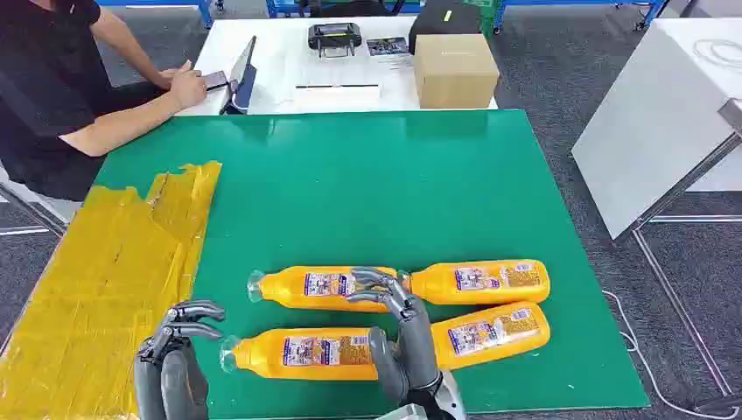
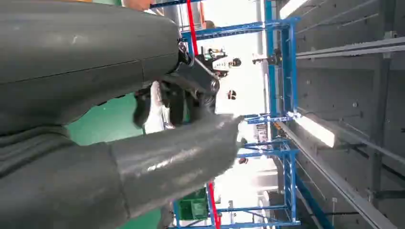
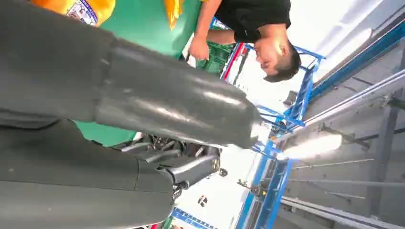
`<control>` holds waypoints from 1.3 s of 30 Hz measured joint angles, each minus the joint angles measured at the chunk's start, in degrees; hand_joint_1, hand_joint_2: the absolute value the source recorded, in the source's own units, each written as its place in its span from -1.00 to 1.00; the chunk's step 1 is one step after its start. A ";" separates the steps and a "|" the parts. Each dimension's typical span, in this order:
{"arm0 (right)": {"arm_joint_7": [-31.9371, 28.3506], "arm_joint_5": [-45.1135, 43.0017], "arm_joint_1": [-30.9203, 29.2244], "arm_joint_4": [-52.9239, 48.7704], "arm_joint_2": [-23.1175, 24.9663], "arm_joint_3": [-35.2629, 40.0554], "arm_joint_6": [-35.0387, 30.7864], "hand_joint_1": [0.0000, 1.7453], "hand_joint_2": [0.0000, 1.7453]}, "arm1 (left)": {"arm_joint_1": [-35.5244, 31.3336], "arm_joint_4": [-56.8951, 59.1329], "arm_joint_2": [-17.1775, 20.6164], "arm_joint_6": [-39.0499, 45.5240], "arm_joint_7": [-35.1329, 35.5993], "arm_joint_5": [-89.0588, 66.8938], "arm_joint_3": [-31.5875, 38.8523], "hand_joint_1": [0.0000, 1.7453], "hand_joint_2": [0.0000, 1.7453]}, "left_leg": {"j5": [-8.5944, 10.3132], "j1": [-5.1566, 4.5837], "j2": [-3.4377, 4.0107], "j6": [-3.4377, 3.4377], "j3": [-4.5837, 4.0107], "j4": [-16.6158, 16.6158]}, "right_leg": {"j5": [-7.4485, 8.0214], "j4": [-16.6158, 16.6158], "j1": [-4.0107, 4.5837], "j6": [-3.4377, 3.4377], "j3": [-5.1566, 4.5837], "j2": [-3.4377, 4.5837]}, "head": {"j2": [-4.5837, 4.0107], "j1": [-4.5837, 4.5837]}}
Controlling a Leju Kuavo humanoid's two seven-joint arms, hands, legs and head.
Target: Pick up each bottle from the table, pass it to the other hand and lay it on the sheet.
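Left hand [image 1: 179,337] and right hand [image 1: 398,328]: grey metallic segmented fingers; smooth, apparently ribbed grey covers behind each wrist.

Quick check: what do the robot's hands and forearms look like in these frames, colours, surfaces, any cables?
Both hands are grey metallic with slender segmented fingers: left hand, right hand. The wrist views show a smooth, glossy thick grey thumb, a ribbed grey cover and darker fingers. The right arm ends in a silver wrist section at the frame's bottom. I see no cables or markings on either hand.
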 measured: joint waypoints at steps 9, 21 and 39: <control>0.00 -0.02 0.00 0.00 0.00 0.00 0.00 -1.00 -1.00 | 0.00 0.00 0.02 0.00 0.00 0.00 0.00 -1.00 -1.00 | 0.00 0.00 0.00 0.00 0.00 0.00 | 0.00 0.00 0.00 0.00 0.00 0.00 | 0.00 0.00; 0.72 -15.89 -4.45 -1.09 -3.23 -17.32 18.08 -1.00 -1.00 | -14.22 13.84 1.18 -20.35 4.55 4.22 15.00 -1.00 -1.00 | 0.23 -0.02 -0.02 0.15 0.01 0.04 | 0.20 0.00 -0.05 0.20 0.07 -0.02 | 0.00 -0.02; 18.34 3.90 -8.48 3.85 -7.02 -13.19 24.04 -1.00 1.00 | -17.39 20.31 -1.60 -17.68 10.82 1.84 20.98 -1.00 -1.00 | 0.22 -0.02 -0.02 0.15 -0.12 0.03 | 0.19 0.00 -0.04 0.20 -0.01 0.00 | 0.00 0.00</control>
